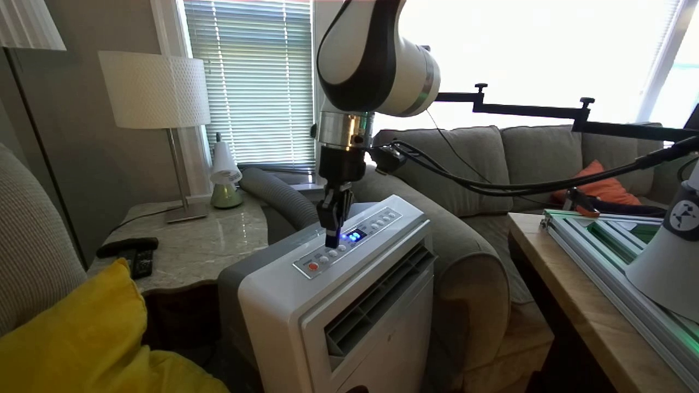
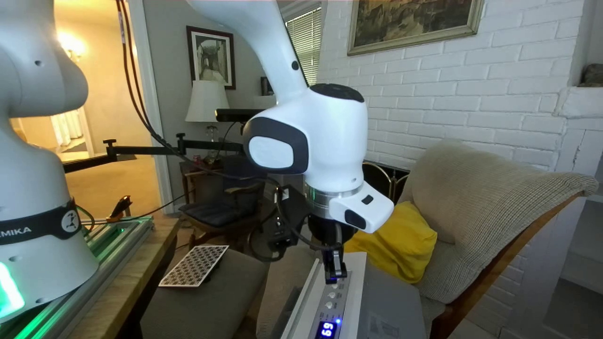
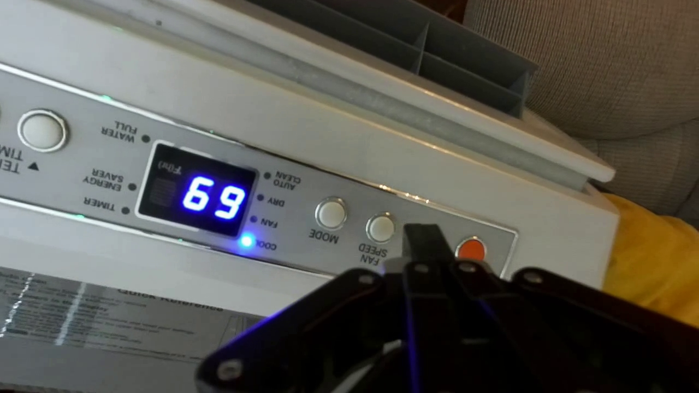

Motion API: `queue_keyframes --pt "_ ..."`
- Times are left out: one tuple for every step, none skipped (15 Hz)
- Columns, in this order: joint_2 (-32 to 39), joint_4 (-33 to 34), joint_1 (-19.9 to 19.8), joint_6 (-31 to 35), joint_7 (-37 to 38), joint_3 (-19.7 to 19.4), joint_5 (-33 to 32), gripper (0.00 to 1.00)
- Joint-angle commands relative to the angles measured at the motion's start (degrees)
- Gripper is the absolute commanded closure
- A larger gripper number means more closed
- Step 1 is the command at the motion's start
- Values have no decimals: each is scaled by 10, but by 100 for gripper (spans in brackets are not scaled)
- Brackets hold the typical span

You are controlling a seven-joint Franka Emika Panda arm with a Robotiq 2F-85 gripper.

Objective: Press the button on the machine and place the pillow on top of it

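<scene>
The machine (image 1: 333,297) has open top surface between claw (image 1: 332,240) and edges.

The white machine (image 1: 327,305) stands upright, showing a blue 69; in an exterior view the yellow pillow (image 1: 79,338) slumps at near left.

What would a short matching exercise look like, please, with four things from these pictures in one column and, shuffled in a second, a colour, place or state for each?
Column one
1. Pillow
2. Gripper
3. Cushion
4. Screen

Column two
A. lit, showing 69
B. yellow, resting on the chair
C. orange-red, on the sofa
D. shut, at the top of the machine

Right pairs: 1-B, 2-D, 3-C, 4-A
</scene>
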Motion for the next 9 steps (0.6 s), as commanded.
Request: queue_keyframes --pt "19 12 -13 1 2 9 -12 100" --pt "21 13 -13 0 2 10 -12 100" --pt "23 12 -12 0 4 8 -15 100" --pt "25 12 -12 0 5 8 -15 100" --pt "26 12 -12 1 5 7 -16 100" --pt "27 11 -13 2 6 8 -16 100" --pt "28 11 -13 3 6 8 -15 100" --pt "28 11 -14 4 6 8 -15 100" --pt "28 11 -15 5 5 9 -15 100"
